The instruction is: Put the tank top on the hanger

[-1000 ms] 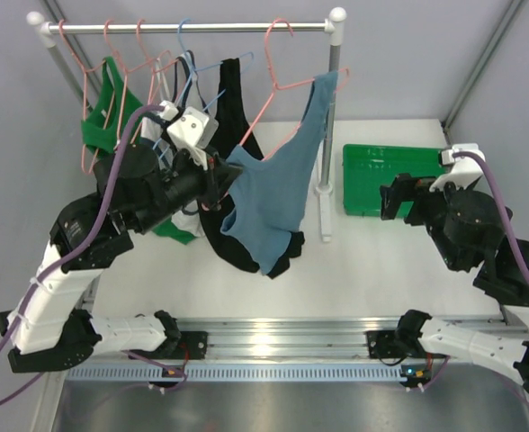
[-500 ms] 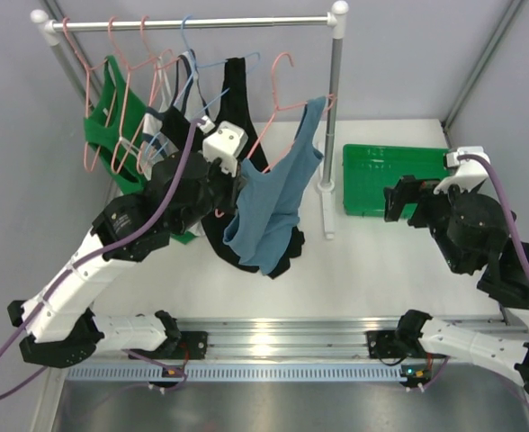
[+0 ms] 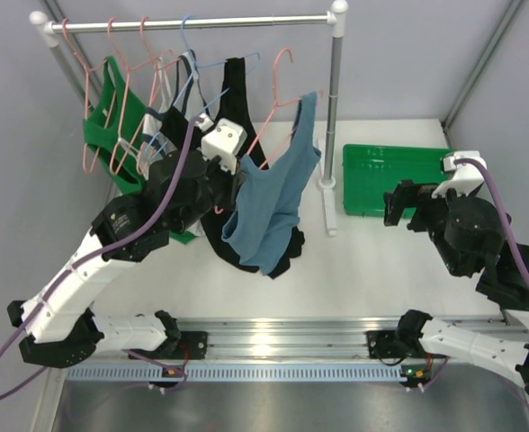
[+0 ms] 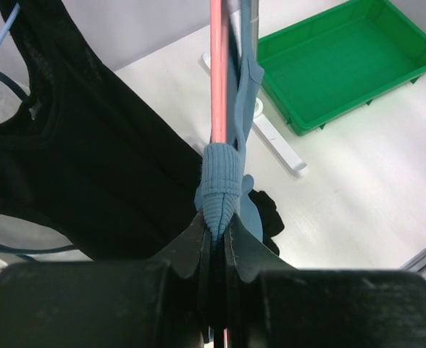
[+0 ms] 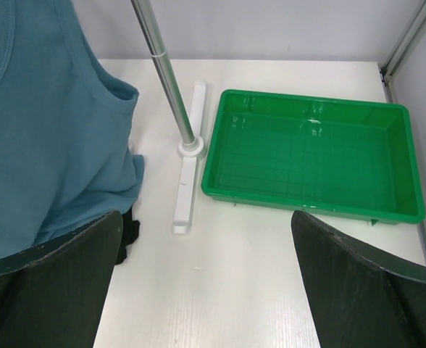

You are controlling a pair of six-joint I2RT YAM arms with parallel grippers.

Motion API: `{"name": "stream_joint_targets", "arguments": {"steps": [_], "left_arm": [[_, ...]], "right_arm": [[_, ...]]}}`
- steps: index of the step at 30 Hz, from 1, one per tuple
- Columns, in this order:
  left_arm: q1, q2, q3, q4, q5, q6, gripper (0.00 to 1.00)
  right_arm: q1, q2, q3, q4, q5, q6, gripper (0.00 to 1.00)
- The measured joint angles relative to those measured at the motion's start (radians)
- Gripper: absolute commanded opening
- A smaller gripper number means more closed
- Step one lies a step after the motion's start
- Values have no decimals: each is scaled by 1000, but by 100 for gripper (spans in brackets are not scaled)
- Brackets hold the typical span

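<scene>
Rack [image 3: 228,22] and green tray [image 3: 381,180]
Black top [image 3: 236,90] and green top [image 3: 110,121] hang on it, tray to the right.

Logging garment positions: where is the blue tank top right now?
Top view, centre: the tank top hangs from the salmon hanger, just right of the black top, one strap pinched in the left gripper.

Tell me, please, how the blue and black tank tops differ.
The blue tank top is pinched with the pink hanger in the shut jaws of the left gripper; the black tank top hangs ungripped. Blue hangs nearer the arms, black behind it. Both are sleeveless.
</scene>
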State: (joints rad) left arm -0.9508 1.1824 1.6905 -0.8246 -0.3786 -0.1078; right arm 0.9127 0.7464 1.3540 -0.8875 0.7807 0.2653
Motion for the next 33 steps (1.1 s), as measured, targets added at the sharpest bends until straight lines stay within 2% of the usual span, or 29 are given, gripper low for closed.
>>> {"name": "stream_joint_targets", "arguments": {"steps": [10, 17, 24, 33], "left_arm": [[4, -50, 4, -17, -29, 3, 0], [24, 28, 45, 15, -76, 18, 0], [129, 169, 151, 85, -67, 28, 0], [265, 278, 204, 169, 16, -7, 0]], "right_arm": [[0, 2, 0, 0, -12, 1, 100], [0, 16, 0, 0, -24, 1, 100], [0, 23, 0, 1, -30, 8, 100], [0, 32, 0, 2, -46, 10, 100]]}}
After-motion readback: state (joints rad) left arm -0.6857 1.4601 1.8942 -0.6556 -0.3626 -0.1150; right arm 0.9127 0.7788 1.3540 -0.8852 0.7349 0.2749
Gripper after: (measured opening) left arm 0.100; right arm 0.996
